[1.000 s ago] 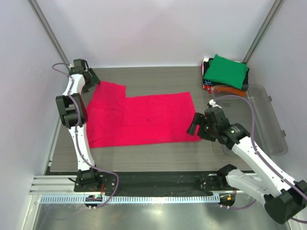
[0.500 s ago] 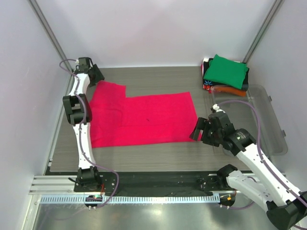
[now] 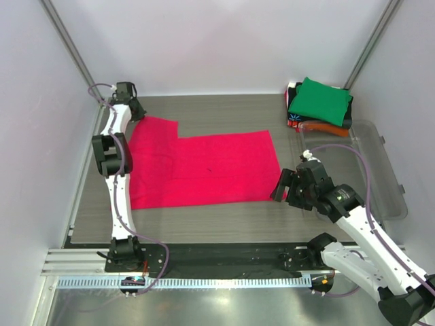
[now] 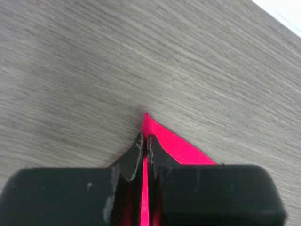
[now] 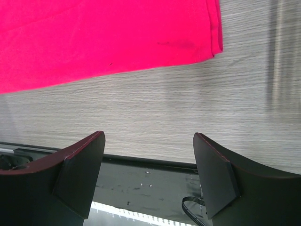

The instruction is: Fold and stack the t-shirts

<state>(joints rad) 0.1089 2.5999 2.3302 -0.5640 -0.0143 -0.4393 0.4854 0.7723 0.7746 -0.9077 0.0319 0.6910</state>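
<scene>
A crimson-pink t-shirt (image 3: pixel 204 166) lies spread flat on the grey table, folded partway, with a sleeve at the far left. My left gripper (image 3: pixel 132 115) is at that far-left corner, shut on the cloth; in the left wrist view the pink corner (image 4: pixel 157 134) pokes out past the closed fingertips (image 4: pixel 137 146). My right gripper (image 3: pixel 280 185) hovers open just right of the shirt's near right corner (image 5: pixel 211 44), holding nothing. A folded green t-shirt (image 3: pixel 319 100) tops a stack with an orange one (image 3: pixel 326 127) and a black printed one (image 3: pixel 293 95) at the far right.
A clear plastic bin (image 3: pixel 380 170) sits along the right side, next to the right arm. A black rail (image 3: pixel 217 258) runs across the near edge of the table. White walls close in the left, right and back.
My left gripper moved a little toward the far-left corner and closed on the pink shirt's corner. The right arm shifted slightly toward the near side, still open.
</scene>
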